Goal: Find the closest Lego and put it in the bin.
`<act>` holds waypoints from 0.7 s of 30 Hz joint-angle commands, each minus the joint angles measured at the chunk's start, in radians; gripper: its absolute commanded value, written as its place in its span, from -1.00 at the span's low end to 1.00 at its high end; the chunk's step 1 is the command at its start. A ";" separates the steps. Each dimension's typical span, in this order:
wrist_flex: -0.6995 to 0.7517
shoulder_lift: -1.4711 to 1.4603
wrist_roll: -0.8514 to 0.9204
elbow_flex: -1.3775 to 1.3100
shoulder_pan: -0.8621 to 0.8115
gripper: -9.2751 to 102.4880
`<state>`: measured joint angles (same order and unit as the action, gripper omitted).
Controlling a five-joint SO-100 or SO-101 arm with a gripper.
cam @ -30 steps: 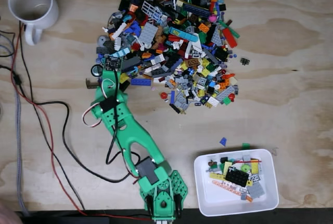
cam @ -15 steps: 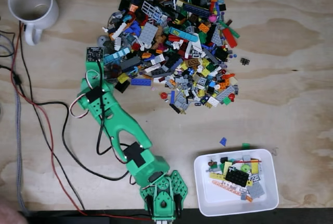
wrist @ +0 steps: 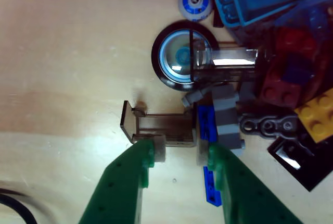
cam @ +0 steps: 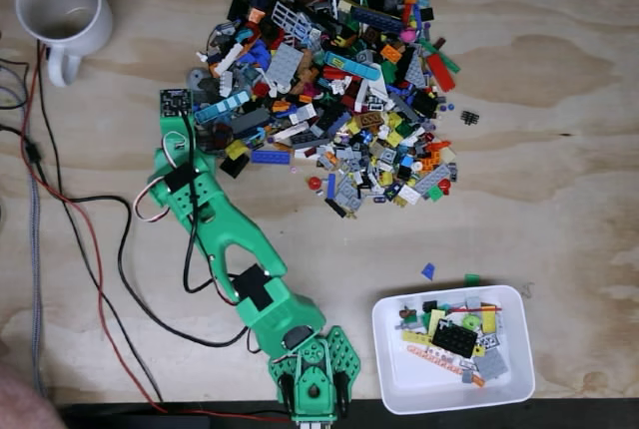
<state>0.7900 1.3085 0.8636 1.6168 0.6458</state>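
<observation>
In my fixed view, the Lego pile [cam: 334, 80] sits top centre of the worktop [cam: 559, 150], a mug [cam: 62, 12] top left, the bin [cam: 451, 349] bottom right, my arm [cam: 225, 249] between them.

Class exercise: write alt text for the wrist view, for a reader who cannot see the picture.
Two green gripper fingers reach up from the bottom edge, open just below a smoky transparent Lego piece lying on the pale wooden table. Above sits a black wheel with a blue hub, and a jumble of Lego crowds the right.

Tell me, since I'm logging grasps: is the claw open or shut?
Open. In the wrist view the green claw shows a gap between its fingers, just below the smoky transparent Lego piece, not gripping it.
</observation>
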 commanded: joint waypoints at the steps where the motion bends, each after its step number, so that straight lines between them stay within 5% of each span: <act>1: -0.028 0.018 0.017 -0.086 -0.005 -0.66; 21: -0.031 0.037 0.040 -0.069 -0.032 -0.84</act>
<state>0.7348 1.2563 0.9066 1.6168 0.6274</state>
